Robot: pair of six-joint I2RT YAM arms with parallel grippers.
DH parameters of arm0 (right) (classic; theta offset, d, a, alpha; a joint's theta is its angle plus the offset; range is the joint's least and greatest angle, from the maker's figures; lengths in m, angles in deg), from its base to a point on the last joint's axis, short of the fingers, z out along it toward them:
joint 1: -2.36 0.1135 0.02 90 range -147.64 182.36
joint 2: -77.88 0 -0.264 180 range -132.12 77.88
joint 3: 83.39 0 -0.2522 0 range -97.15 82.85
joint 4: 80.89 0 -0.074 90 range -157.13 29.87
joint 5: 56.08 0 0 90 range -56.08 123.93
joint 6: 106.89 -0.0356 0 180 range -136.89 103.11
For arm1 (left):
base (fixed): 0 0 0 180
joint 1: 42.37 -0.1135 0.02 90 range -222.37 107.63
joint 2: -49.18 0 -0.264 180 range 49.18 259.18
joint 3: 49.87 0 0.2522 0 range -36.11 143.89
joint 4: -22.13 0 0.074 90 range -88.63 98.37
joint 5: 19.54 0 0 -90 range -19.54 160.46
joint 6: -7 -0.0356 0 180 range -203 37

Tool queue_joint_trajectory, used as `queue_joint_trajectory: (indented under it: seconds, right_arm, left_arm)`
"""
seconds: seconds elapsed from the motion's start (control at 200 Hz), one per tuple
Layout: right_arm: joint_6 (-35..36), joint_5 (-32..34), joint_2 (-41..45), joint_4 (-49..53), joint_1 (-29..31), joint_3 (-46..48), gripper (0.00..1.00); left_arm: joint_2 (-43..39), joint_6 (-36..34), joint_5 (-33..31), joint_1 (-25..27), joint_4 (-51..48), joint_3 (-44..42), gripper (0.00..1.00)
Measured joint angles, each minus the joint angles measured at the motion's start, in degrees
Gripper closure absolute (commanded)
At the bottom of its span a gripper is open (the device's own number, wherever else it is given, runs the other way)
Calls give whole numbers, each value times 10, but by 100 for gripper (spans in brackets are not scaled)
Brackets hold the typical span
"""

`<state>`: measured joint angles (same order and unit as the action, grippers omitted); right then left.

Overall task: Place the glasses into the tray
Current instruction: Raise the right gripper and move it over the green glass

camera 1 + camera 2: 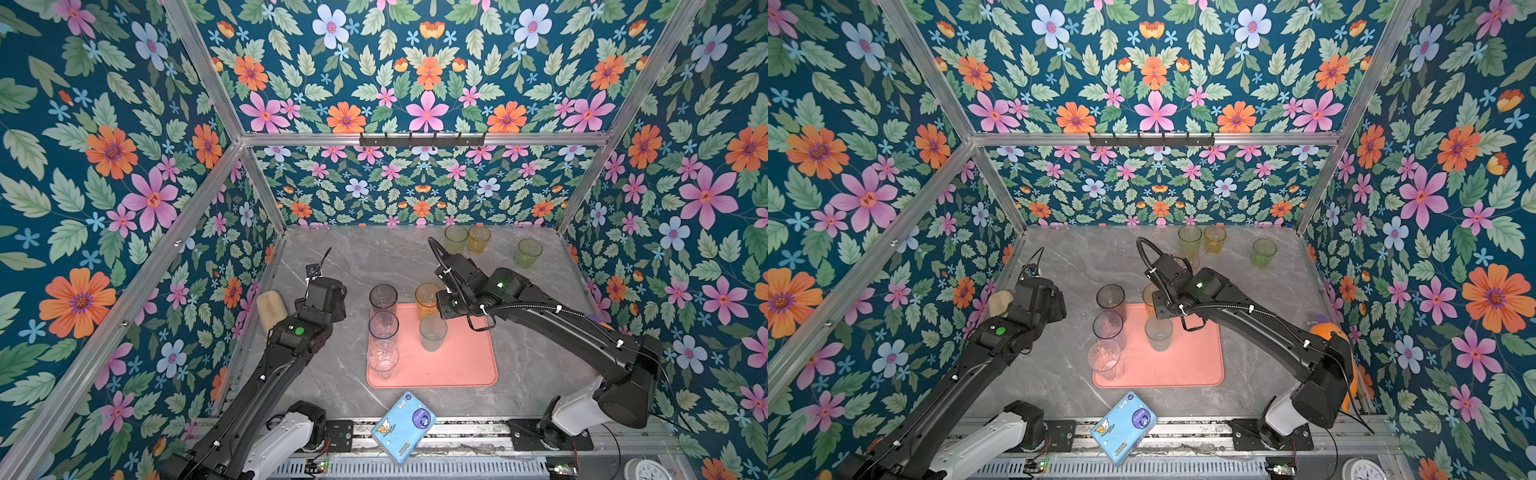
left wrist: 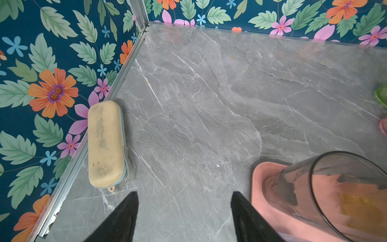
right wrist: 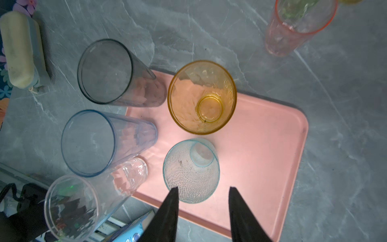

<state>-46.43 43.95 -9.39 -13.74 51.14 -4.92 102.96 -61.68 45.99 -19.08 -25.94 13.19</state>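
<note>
Salmon tray (image 1: 457, 365) lies near the desk's (image 1: 332, 257) front edge; we see five glasses (image 3: 202, 96) on it. Our right fingers (image 3: 167, 213) stand apart by the teal glass (image 3: 191, 171), left fingers (image 2: 121, 220) apart, empty.

Blocked along the left edge of the tray (image 1: 465, 368) by grey tumbler (image 1: 383, 297), blue tumbler (image 1: 383, 325), clear tumbler (image 1: 382, 360); open over its near right corner

We are finding no text that we can read. The blue packet (image 1: 402, 428) at the near edge of the tabletop (image 1: 340, 257) is carrying a cartoon print, a purple round badge and small lettering, all too blurred to make out. The white dial (image 1: 646, 470) is showing marks too small to read.
</note>
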Motion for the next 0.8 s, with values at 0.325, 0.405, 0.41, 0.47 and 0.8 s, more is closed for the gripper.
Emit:
queue_joint_trajectory:
  seconds: [0.325, 0.405, 0.41, 0.47, 0.8]
  right_arm:
    - [30, 24, 4, -21, -79, -88, 49]
    - [44, 24, 4, -34, -101, -100, 49]
    - [44, 24, 4, -35, -103, -100, 48]
    - [49, 24, 1, -45, -120, -108, 45]
    - [75, -28, -52, -122, -238, -101, 45]
  left_arm:
    - [-3, 3, 0, 0, 0, -1, 27]
    - [-5, 8, 0, 0, 0, -1, 27]
    - [-5, 8, 0, 0, 0, -1, 27]
    - [-6, 8, 0, 0, 0, -1, 28]
    - [-3, 9, 2, 0, 0, -1, 28]
